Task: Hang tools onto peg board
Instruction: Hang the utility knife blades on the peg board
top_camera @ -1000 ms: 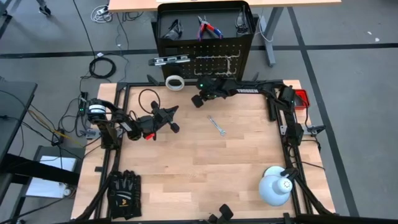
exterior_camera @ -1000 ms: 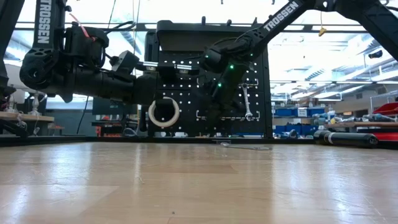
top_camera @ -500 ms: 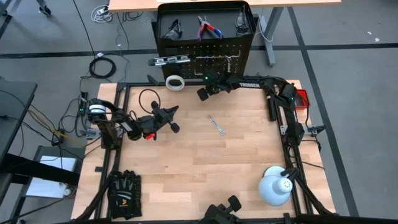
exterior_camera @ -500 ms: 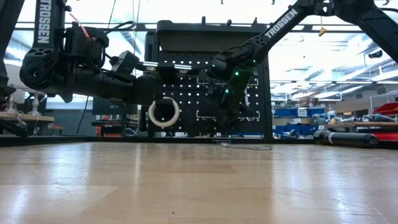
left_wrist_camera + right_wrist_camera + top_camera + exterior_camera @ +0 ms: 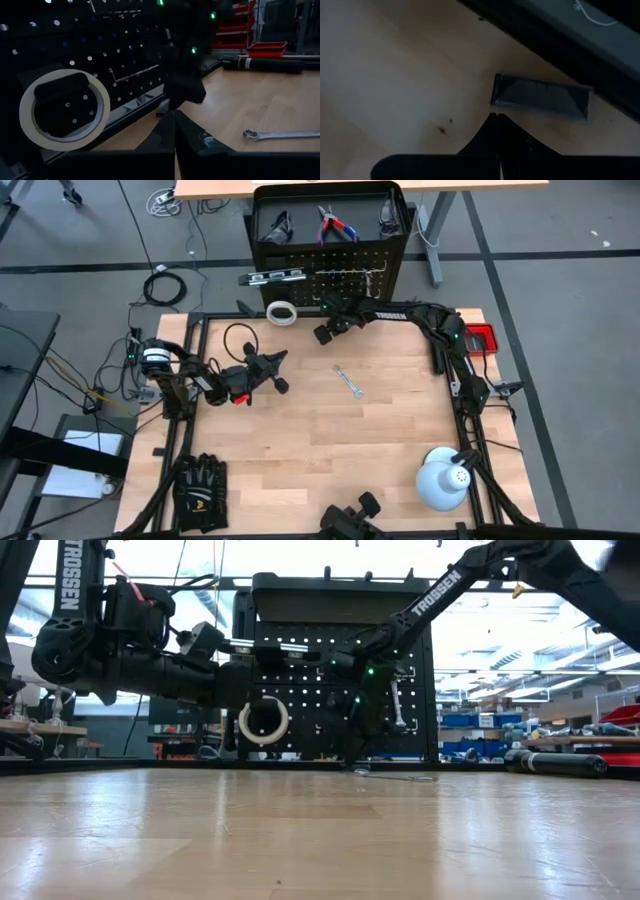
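My right arm reaches across the far edge of the bench [image 5: 330,440] toward the peg board [image 5: 345,275], its right gripper [image 5: 322,333] low at the board's foot with the fingers pressed together and holding nothing; in the right wrist view the closed fingers [image 5: 496,131] point down at bare wood beside a small dark rectangular object. My left arm lies low over the bench's left side, its left gripper [image 5: 277,372] aimed at the board, fingers together and empty. One silver wrench [image 5: 348,382] lies flat on the bench near the middle, well apart from both grippers. A second wrench [image 5: 397,705] hangs on the board's right portion. The white tape roll [image 5: 281,312] hangs on the board's lower left, and the slim level bar [image 5: 272,277] sits across the board's upper left. The red-handled pliers [image 5: 331,224] and the black-framed glasses [image 5: 279,225] lie in the shelf on top of the board. Black gloves [image 5: 200,488] lie at the bench's near left corner, a white dome lamp [image 5: 443,478] at the near right, and a small red box [image 5: 483,336] at the far right corner.
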Robot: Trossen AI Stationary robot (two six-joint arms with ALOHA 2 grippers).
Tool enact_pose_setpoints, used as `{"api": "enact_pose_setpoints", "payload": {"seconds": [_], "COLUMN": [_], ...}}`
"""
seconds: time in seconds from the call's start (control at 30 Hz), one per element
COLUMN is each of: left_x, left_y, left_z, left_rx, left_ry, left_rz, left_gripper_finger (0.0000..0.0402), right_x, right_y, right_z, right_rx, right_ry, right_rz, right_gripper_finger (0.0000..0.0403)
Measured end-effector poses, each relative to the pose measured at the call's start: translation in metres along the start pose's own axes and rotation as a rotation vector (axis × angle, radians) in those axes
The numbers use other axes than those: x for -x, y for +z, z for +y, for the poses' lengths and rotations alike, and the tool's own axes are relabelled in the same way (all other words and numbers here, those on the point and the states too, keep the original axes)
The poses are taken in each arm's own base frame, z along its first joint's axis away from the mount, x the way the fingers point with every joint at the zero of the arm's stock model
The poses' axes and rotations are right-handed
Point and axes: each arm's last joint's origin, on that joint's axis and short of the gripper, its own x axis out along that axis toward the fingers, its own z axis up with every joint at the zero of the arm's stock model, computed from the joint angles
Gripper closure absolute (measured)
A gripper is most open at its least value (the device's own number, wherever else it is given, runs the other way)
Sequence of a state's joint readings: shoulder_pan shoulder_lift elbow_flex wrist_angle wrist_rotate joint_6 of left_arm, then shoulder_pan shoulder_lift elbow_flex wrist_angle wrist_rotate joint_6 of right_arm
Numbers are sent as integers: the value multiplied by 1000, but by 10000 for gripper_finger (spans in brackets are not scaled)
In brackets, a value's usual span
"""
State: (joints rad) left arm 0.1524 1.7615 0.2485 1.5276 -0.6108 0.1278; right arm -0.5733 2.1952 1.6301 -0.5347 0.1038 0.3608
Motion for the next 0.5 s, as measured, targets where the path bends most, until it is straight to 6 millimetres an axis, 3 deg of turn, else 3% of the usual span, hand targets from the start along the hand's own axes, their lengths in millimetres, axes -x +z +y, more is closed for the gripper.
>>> {"api": "enact_pose_setpoints", "payload": {"seconds": [0.2, 0.5], "left_x": [0, 0], "left_y": [0, 0], "left_z": [0, 0], "left_rx": [-17, -19], "left_ry": [-2, -2], "left_rz": [1, 2], "left_gripper_finger": [402, 402], "right_x": [20, 22], "right_y": [4, 4], "right_z": [8, 13], "right_rx": [50, 75], "right_ry": [-35, -48], "right_rz": [-28, -56], "right_gripper_finger": [398, 397]}}
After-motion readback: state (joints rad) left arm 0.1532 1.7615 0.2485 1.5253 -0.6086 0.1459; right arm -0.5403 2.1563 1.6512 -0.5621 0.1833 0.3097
